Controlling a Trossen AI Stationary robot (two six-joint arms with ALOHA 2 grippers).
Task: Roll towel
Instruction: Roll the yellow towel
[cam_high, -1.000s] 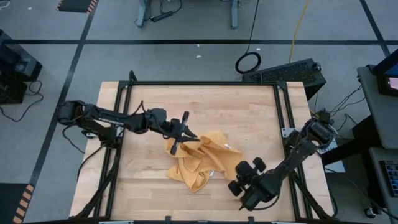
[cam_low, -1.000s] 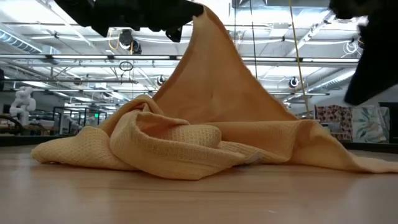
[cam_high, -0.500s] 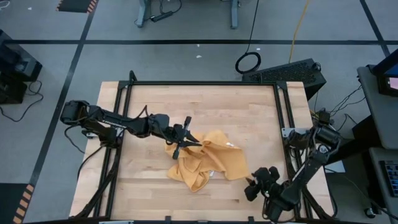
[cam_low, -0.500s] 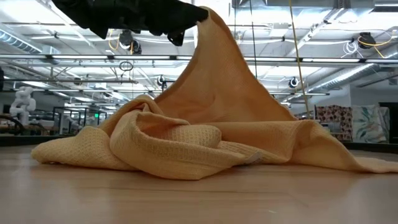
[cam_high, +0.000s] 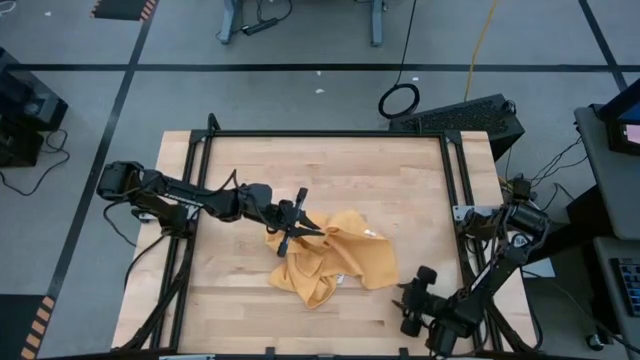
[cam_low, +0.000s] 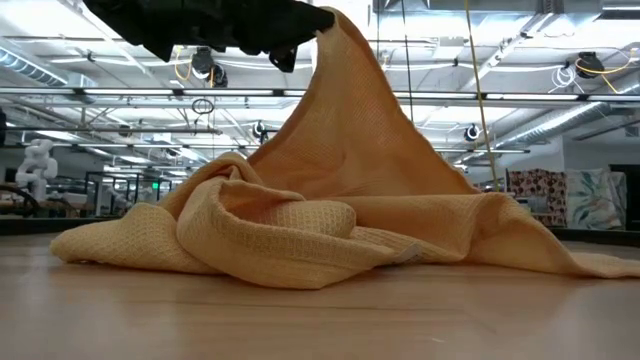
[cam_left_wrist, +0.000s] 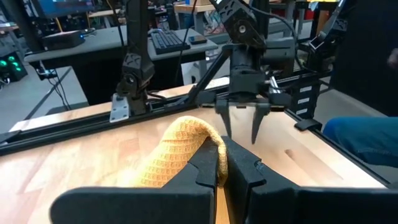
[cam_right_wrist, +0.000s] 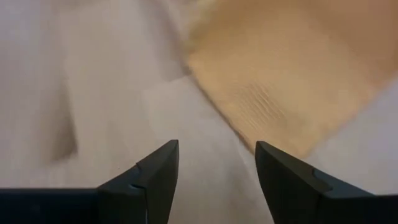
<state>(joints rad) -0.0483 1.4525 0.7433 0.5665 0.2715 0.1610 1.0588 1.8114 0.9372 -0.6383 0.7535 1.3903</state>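
The mustard-yellow towel (cam_high: 330, 262) lies crumpled at the middle of the wooden table, with one part drawn up into a peak (cam_low: 335, 40). My left gripper (cam_high: 298, 226) reaches in from the table's left and is shut on that peak. My right gripper (cam_high: 405, 303) hovers low near the table's near right corner, just right of the towel's near right corner (cam_right_wrist: 273, 93). It is open with nothing between its fingers. In the left wrist view the right gripper (cam_left_wrist: 241, 124) shows beyond the towel. My left gripper pinches a bunched fold of the towel (cam_left_wrist: 198, 138) between its two shut fingers. The fingers (cam_left_wrist: 208, 168) come nearly level from the table's left. The fold is lifted, and the cloth slopes down from it like a tent to the rest of the towel (cam_low: 260, 240), which lies on the table.
A black metal frame (cam_high: 330, 133) runs along the table's edges. Bare wood (cam_high: 330, 170) lies far of the towel and along the near edge. A keyboard (cam_high: 460, 112) sits off the table's right side.
My right gripper has swung away from the towel's right side toward the table's near right corner, sunk lower and rolled, and its fingers have opened. Its arm has left the low view. The towel's peak stays lifted in my left gripper.
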